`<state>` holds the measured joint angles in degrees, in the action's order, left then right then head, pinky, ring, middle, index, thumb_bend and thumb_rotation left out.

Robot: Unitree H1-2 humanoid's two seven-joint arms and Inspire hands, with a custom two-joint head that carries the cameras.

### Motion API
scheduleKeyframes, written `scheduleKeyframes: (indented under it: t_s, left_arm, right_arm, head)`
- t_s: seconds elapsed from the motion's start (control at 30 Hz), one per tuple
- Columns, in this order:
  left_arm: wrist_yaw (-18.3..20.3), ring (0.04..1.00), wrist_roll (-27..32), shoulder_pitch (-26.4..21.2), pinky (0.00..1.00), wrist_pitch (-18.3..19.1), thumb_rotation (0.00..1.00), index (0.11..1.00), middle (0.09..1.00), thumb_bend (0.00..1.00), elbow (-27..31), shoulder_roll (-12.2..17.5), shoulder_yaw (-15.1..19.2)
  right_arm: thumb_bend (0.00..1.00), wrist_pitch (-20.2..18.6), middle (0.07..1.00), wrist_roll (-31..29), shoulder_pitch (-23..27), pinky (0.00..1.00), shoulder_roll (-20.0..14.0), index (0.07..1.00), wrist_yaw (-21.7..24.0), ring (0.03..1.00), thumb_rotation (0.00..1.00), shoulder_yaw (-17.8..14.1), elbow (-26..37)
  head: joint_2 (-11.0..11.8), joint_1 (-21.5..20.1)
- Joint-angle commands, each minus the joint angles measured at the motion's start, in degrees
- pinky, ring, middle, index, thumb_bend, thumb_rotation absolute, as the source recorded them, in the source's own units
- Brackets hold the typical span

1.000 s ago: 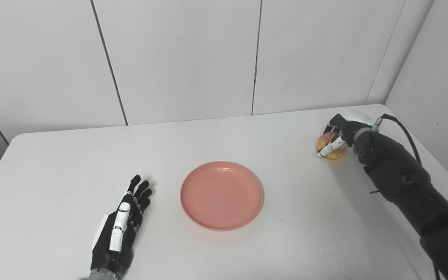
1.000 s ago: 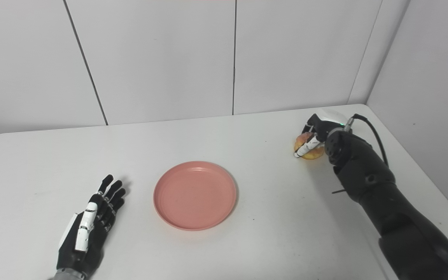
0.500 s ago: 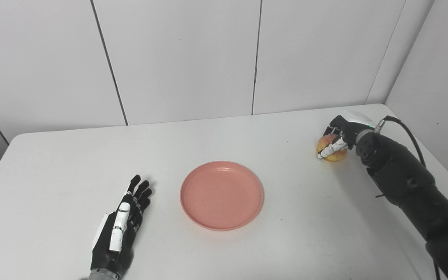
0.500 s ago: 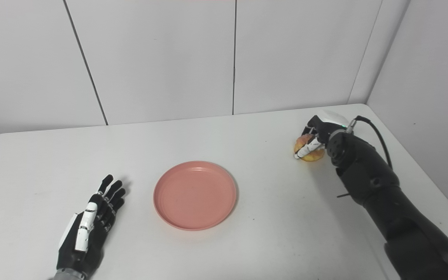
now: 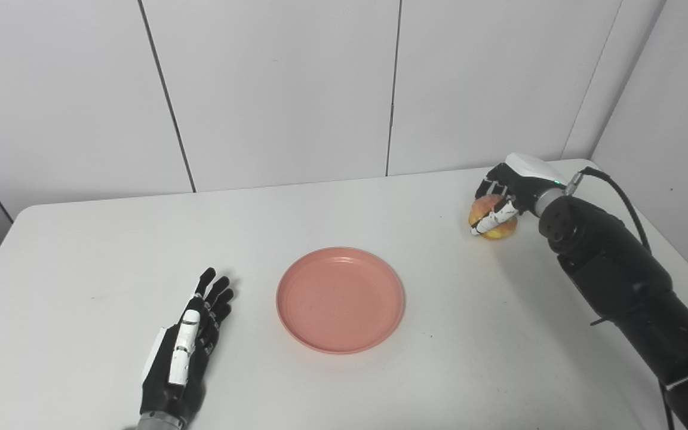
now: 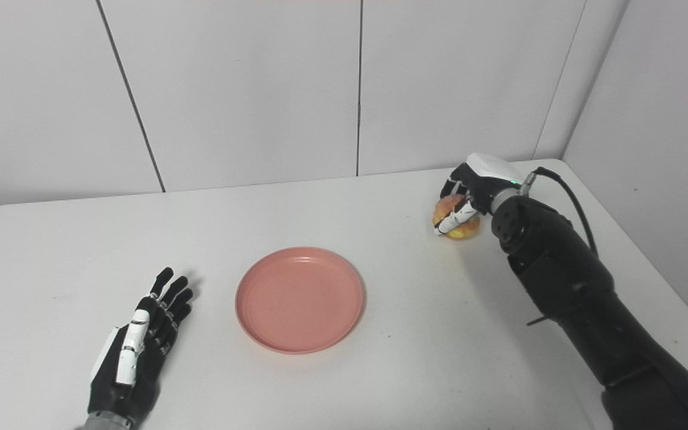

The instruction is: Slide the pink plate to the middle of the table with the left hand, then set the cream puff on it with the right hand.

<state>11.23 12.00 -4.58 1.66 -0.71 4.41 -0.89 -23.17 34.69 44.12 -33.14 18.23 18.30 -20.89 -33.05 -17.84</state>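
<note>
The pink plate [image 5: 340, 300] lies flat near the middle of the white table [image 5: 380, 209]. My left hand [image 5: 184, 352] rests open and flat on the table, left of the plate and apart from it. My right hand [image 5: 508, 191] is shut on the cream puff [image 5: 490, 216], a golden bun with a pink top, at the far right of the table. The puff is held a little above the table surface, right of and beyond the plate. It also shows in the right eye view [image 6: 456, 218].
White wall panels stand behind the table. A side wall runs close along the table's right edge. A black cable [image 5: 619, 197] loops off my right wrist.
My right hand has lifted the cream puff off the table and carried it a little left. The left hand and the plate have not moved.
</note>
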Motion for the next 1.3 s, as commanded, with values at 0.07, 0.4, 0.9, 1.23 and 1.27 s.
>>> scheduleKeyframes:
  t_s: [0.07,0.4,0.9,1.23,1.27]
  left_arm:
    - [-1.45,0.953,-1.22,2.03,0.97,4.51,1.0,0.948,0.955,0.4,-1.71,-0.66,-0.7]
    - [-1.96,0.952,-2.31,1.85,0.96,4.35,1.0,0.949,0.956,0.41,-1.69,-1.18,-1.44]
    - [-2.89,0.947,-3.43,1.65,0.95,4.38,1.0,0.938,0.949,0.44,-1.48,-2.5,-2.12]
    - [-3.66,0.946,-3.94,1.5,0.95,4.34,1.0,0.941,0.949,0.43,-1.34,-3.66,-2.3]
    - [-3.65,0.947,-3.93,1.46,0.95,4.33,1.0,0.942,0.95,0.43,-1.38,-3.76,-2.32]
  right_arm:
    - [0.52,-1.15,0.448,1.41,2.58,0.36,-0.69,0.535,0.75,0.439,0.0,-0.8,7.19]
    - [0.52,-1.62,0.433,3.11,2.37,0.34,1.81,0.533,4.48,0.432,0.0,-0.35,17.19]
    - [0.52,0.4,0.442,4.38,1.1,0.33,7.68,0.54,7.02,0.411,0.0,2.48,25.81]
    - [0.52,0.88,0.429,5.38,0.31,0.3,10.7,0.543,9.45,0.387,0.0,5.03,27.37]
    - [0.52,0.69,0.43,5.8,0.21,0.3,11.19,0.543,9.57,0.386,0.0,5.42,27.38]
  head:
    - [-0.15,0.81]
    - [-0.65,2.71]
    - [-1.65,6.24]
    - [-2.15,8.29]
    - [-2.29,8.74]
